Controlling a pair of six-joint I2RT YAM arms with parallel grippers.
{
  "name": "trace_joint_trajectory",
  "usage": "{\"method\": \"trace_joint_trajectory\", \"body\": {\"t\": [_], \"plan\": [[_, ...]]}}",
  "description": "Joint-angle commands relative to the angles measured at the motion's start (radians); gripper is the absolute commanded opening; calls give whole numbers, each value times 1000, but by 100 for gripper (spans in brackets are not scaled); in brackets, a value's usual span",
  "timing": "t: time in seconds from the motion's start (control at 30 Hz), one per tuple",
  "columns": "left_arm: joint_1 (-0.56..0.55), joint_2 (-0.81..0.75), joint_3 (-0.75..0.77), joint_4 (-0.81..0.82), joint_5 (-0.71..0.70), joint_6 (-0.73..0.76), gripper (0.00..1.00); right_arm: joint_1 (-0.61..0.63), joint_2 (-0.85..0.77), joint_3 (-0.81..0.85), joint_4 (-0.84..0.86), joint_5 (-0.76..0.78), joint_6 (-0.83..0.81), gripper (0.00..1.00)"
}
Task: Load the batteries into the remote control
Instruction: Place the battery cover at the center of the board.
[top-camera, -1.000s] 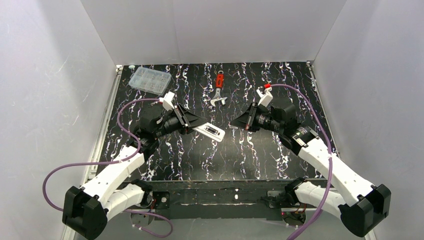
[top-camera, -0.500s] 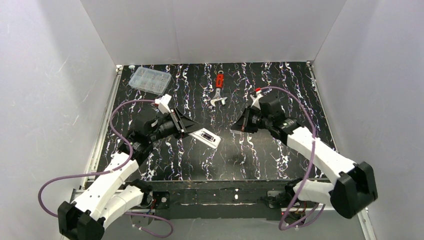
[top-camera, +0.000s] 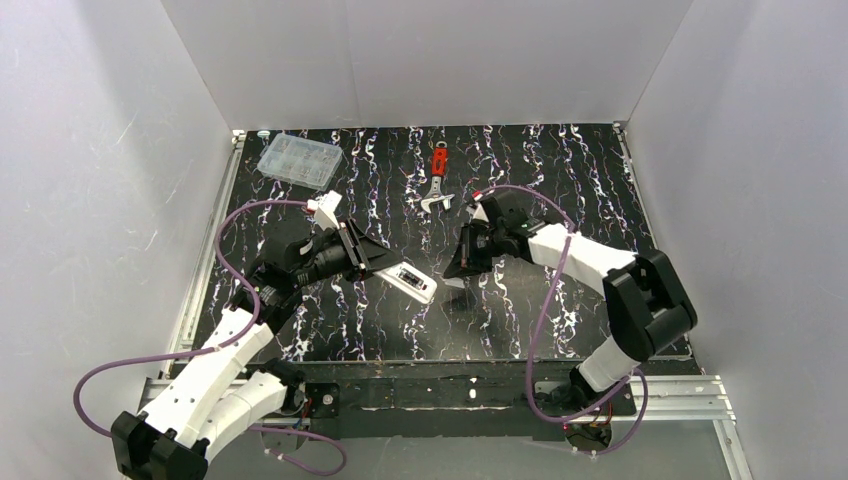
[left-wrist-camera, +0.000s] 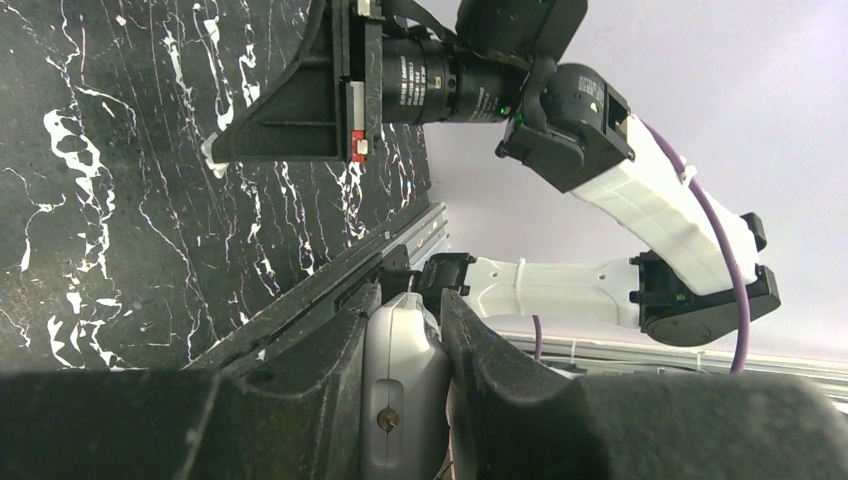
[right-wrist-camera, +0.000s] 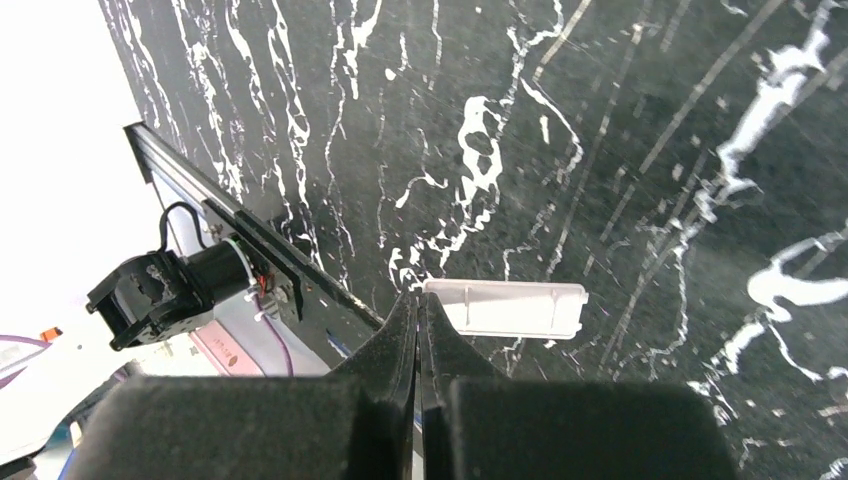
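My left gripper (top-camera: 385, 268) is shut on one end of the white remote control (top-camera: 412, 281), which it holds above the table's middle with a dark recess facing up. The left wrist view shows the remote control (left-wrist-camera: 400, 390) clamped between both fingers. My right gripper (top-camera: 452, 272) is shut, its tips above the table beside the remote's free end. They hold the left end of a small white rectangular piece (right-wrist-camera: 505, 308) above the tabletop. No batteries are in view.
A clear plastic compartment box (top-camera: 299, 160) sits at the far left corner. A red-handled wrench (top-camera: 438, 180) lies at the back centre. The metal rail (top-camera: 450, 385) runs along the near edge, and white walls enclose the other sides.
The right arm swung inward with the small white piece held in its shut tips. The left gripper carried the remote slightly nearer and lower.
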Motion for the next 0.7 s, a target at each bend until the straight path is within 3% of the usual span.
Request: {"method": "trace_joint_trajectory", "body": {"t": [0.0, 0.3, 0.5, 0.67], "plan": [[8, -16, 49, 12, 41, 19, 0, 18, 75, 112, -69, -68, -58, 4], [8, -6, 47, 17, 46, 14, 0, 24, 125, 169, -154, -17, -154, 51], [8, -6, 46, 17, 43, 12, 0, 24, 98, 195, -221, 78, -277, 52], [8, -3, 47, 18, 45, 12, 0, 27, 117, 215, -263, 53, -321, 50]]}}
